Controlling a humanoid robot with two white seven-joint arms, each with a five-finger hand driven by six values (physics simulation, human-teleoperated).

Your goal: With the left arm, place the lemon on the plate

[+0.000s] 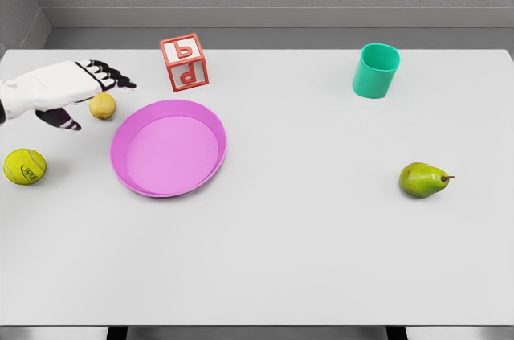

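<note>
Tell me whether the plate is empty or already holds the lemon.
Empty. The pink plate shows only bare surface inside; the lemon lies on the table left of it, beneath the fingers of the left robot hand.

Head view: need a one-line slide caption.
Left hand, fingers open, reaches over the lemon beside the empty pink plate; the lemon is not yet lifted.
</note>
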